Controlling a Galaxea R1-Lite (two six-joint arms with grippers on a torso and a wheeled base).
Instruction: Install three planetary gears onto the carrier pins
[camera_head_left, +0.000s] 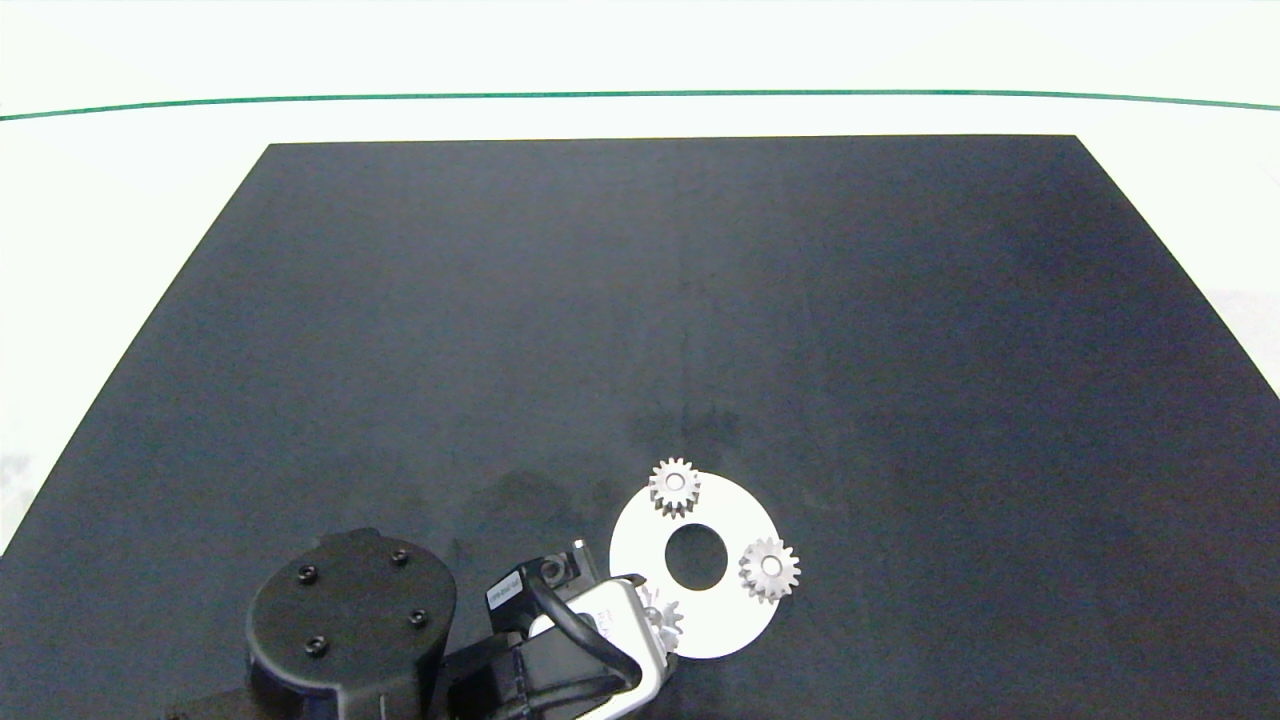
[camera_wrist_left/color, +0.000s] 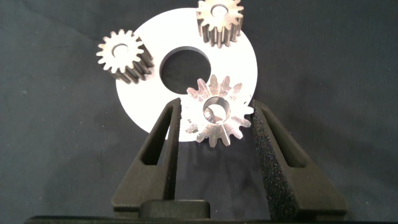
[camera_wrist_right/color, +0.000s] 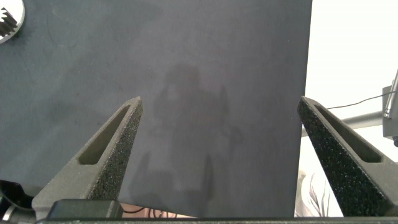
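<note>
Gears on two of the three carrier pins: one planetary gear (camera_head_left: 675, 486) sits at the far edge of the white carrier disc (camera_head_left: 735, 520), a second (camera_head_left: 769, 569) at its right edge, each with a pale pin end showing in its bore. The third gear (camera_wrist_left/color: 219, 112) is clamped between the foam pads of the left claw (camera_wrist_left/color: 214, 121), tilted, over the disc's near-left rim beside the large centre hole (camera_wrist_left/color: 185, 65). The third pin is not visible; presumably it lies under the held gear or the claw.

Risk, as a judgement: the gear is held askew, so its bore may meet the pin at an angle and jam or ride on the pin's top; a push in that state could slide the loose disc across the black tabletop (camera_head_left: 640, 300). Release before the bore is seated would let the gear drop flat on the disc or roll off it.

Surroundings: the seated gears stand apart from the held one, leaving the approach free. The right claw (camera_wrist_right/color: 221, 155) hangs spread wide and empty above bare tabletop, its arm outside the head view.
</note>
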